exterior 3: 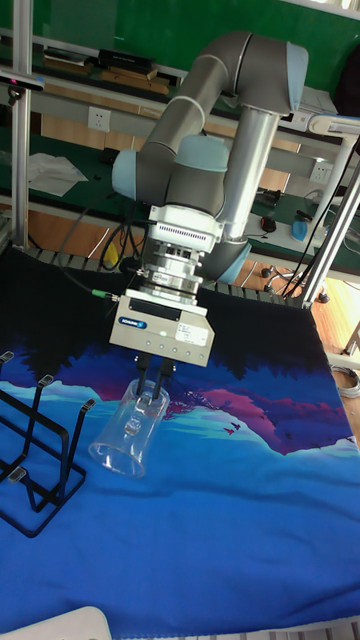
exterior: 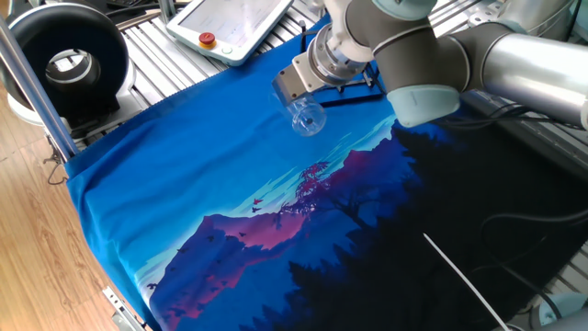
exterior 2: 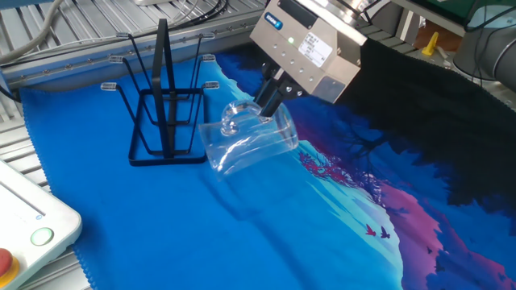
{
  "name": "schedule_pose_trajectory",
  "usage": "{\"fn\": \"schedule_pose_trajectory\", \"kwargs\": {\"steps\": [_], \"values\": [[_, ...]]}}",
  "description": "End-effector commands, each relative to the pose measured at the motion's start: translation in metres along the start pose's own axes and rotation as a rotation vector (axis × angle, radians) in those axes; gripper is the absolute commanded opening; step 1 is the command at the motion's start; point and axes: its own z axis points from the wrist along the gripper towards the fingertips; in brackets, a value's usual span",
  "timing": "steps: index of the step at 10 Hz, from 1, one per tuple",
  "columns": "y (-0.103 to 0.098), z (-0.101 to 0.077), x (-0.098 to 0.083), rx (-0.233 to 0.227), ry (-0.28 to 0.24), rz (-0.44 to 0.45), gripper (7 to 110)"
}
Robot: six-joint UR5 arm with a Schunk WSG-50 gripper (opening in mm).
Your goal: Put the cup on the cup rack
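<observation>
Pinching the cup by its handle, the gripper carries slick, breakable glass tilted, frame centre; rack stands left.

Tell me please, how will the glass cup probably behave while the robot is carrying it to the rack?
The cup looks like clear, smooth glass, so it may slip or swivel in the pincer, which seems to pinch only its handle. It hangs tilted, its open mouth lower, so its weight could turn it further. Being rigid glass, it would likely chip against the cup rack rather than flex.
</observation>
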Motion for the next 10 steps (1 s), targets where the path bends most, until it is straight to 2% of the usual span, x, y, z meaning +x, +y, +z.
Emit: {"fn": "schedule_pose_trajectory", "kwargs": {"steps": [1, 10], "values": [[-0.001, -0.011, 0.006, 0.007, 0.018, 0.013, 7], [-0.003, -0.032, 0.017, 0.013, 0.053, 0.014, 7]]}}
